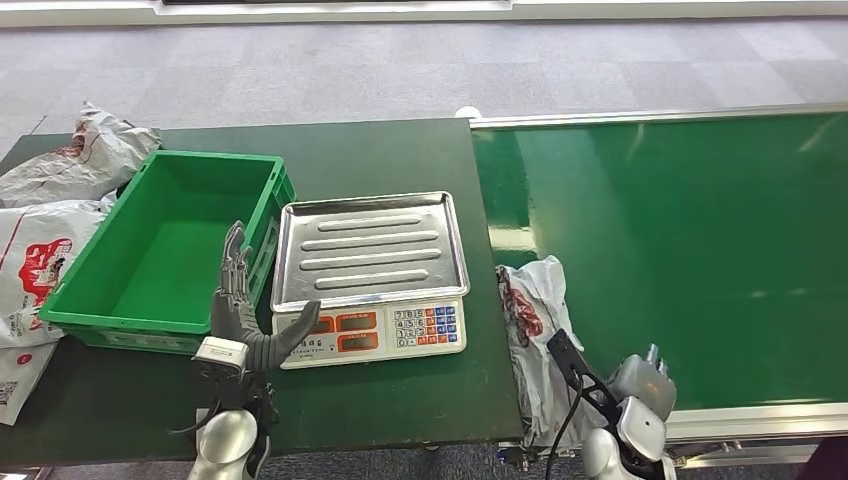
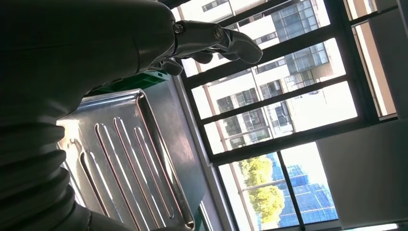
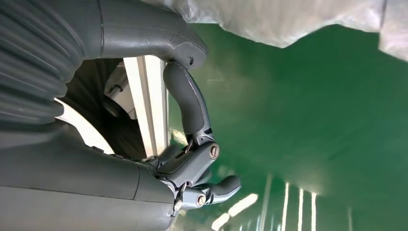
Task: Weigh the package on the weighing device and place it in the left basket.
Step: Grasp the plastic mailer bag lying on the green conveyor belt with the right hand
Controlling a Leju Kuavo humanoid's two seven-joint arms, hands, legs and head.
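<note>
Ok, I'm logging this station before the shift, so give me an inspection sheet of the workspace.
Surface: dark green table, brighter green conveyor on its right.
Job's things: package lies at the conveyor's near left edge; scale pan bare; green basket holds nothing.
Clutter: white bags left of the basket.
Robot hands: left robot hand open, raised between basket and scale; right robot hand beside the package, holding nothing.
Cables: black cable at right wrist.
Surroundings: grey carpet; windows.
</note>
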